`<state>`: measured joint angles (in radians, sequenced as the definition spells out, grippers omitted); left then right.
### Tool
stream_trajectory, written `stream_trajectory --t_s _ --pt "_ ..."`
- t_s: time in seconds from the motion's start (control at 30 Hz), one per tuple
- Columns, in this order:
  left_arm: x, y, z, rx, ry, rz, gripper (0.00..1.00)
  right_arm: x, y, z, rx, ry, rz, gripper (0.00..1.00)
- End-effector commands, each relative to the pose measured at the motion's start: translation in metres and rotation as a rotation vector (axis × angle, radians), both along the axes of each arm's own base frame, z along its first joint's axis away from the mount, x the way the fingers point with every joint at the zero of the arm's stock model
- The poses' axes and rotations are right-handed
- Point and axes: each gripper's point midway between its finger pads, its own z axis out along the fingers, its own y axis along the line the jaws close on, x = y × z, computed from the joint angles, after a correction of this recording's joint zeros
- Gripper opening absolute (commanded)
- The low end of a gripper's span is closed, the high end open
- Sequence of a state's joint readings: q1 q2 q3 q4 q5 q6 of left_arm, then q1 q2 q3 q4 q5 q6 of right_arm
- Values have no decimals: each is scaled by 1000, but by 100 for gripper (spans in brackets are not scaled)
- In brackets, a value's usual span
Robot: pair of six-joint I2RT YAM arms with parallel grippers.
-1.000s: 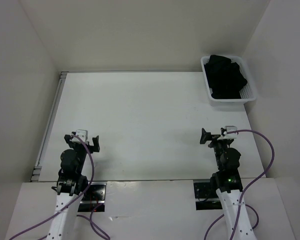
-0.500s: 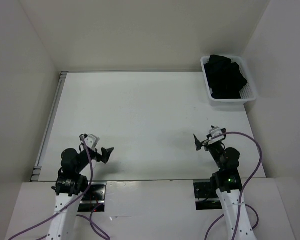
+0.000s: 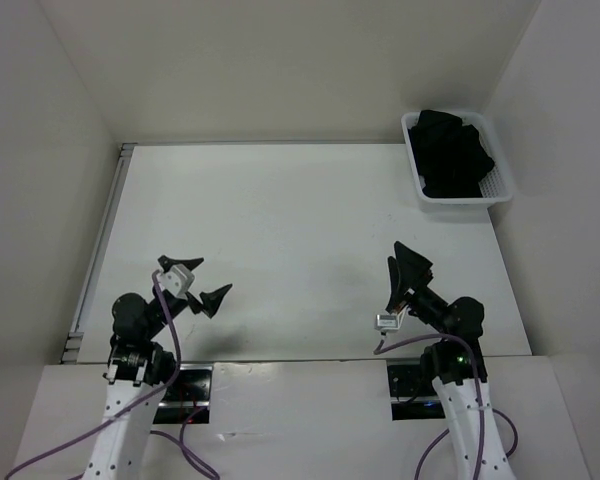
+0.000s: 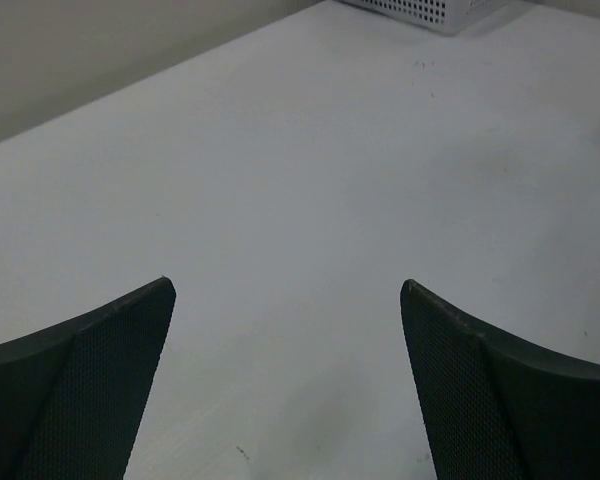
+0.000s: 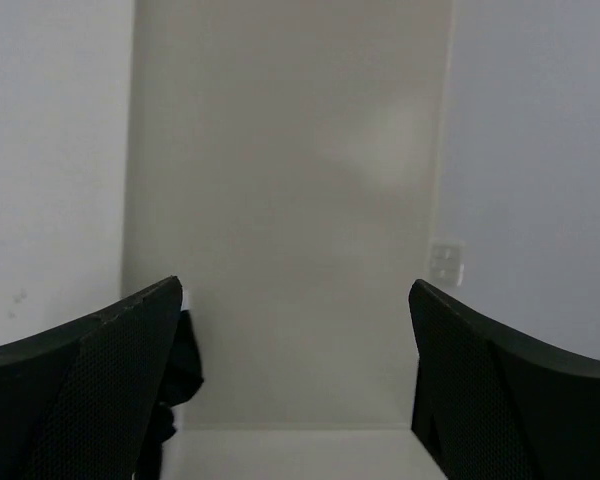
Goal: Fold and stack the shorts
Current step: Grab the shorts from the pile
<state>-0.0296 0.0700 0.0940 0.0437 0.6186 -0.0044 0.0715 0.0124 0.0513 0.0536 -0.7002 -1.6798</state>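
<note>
The black shorts (image 3: 448,152) lie bunched in a white mesh basket (image 3: 503,186) at the table's far right corner. A sliver of the shorts (image 5: 183,372) shows in the right wrist view beside the left finger. My left gripper (image 3: 195,281) is open and empty above the near left of the table; the left wrist view shows its gripper (image 4: 288,288) over bare table. My right gripper (image 3: 403,266) is open and empty at the near right, raised and pointing toward the far wall, well short of the basket; the right wrist view shows it (image 5: 296,287) facing that wall.
White walls enclose the table on the left, back and right. A metal rail (image 3: 98,250) runs along the left edge. The basket's corner (image 4: 430,8) shows at the top of the left wrist view. Purple cables trail from both arms at the near edge.
Both grippers have lifted and turned. The left one swung right and forward. The right wrist rolled over, its fingers now pointing up toward the far wall.
</note>
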Motion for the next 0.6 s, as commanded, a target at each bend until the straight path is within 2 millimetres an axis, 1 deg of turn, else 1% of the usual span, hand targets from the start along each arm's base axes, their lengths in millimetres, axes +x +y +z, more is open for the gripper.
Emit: stream_trajectory --t_s 0.0,0.03,0.07,0.1,0.13,0.17,0.2,0.23,0.27,0.3,0.33,0.37,0.4,0.43,0.47,0.5,0.53,0.57 --pt "14 0 80 -2 -169 5 100 -27 15 89 -48 -306 88 98" --pt "34 6 96 -5 -119 57 100 1 7 99 16 -192 37 98" --pt "43 6 109 -4 -105 58 100 -6 6 125 20 -239 36 98" --pt "58 14 112 -1 -41 117 100 6 2 135 49 -180 12 98" --pt "71 16 121 4 3 137 100 41 -6 124 193 41 -44 98" --pt "97 13 103 23 138 151 100 50 -13 164 308 82 -77 98" --pt "114 19 135 33 159 208 100 67 -20 170 405 175 -133 98" --pt "125 15 134 53 224 217 100 111 -39 146 511 323 -312 98" --pt "152 15 107 92 352 246 100 127 -49 177 710 363 -372 98" --pt "163 16 100 121 418 276 100 149 -61 167 790 426 -482 98" --pt "184 21 131 128 373 343 100 169 -76 158 858 470 -585 98" --pt "206 24 104 166 457 376 100 206 -91 147 990 531 -691 98" --pt "214 23 98 187 489 390 100 221 -100 137 1065 573 -724 98" --pt "223 24 96 197 504 403 100 234 -109 147 1164 573 -724 98" --pt "239 21 91 204 524 402 100 254 -124 119 1233 635 -770 98" --pt "240 21 82 222 570 400 100 263 -127 109 1374 692 -769 98" --pt "241 17 76 225 599 375 100 274 -133 119 1464 692 -758 98" --pt "241 14 61 240 656 358 100 292 -147 89 1636 764 -810 98"
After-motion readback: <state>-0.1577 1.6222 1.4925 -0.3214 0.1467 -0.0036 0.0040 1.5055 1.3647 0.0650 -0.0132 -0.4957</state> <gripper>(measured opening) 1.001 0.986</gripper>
